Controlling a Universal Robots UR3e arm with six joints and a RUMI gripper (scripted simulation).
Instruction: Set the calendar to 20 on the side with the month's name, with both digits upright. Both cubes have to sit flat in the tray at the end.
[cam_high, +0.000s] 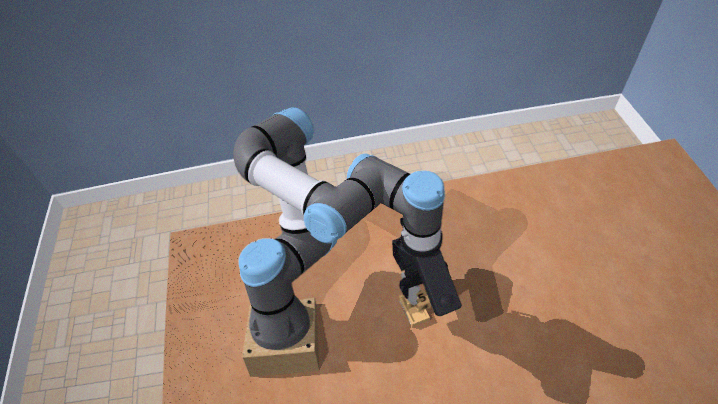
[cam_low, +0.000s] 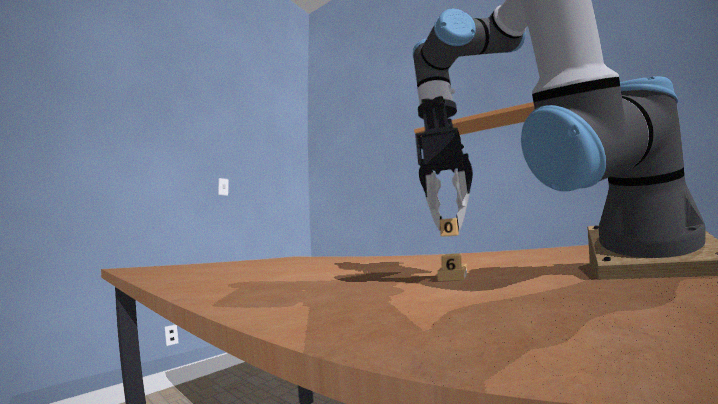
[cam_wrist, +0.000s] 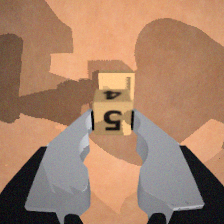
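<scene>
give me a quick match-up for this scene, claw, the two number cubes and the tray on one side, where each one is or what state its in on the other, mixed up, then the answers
Things:
1. claw
2. cube showing 0
3. cube showing 6
4. tray

States:
A. sits in the tray
B. rests on the table top
C. lifted in the air, clear of the tray
D. shut on a cube, pointing down

Pairs: 1-D, 2-C, 3-A, 4-B

bright, even light; hard dark shadows on the table (cam_low: 351, 321); slightly soft pictures.
</scene>
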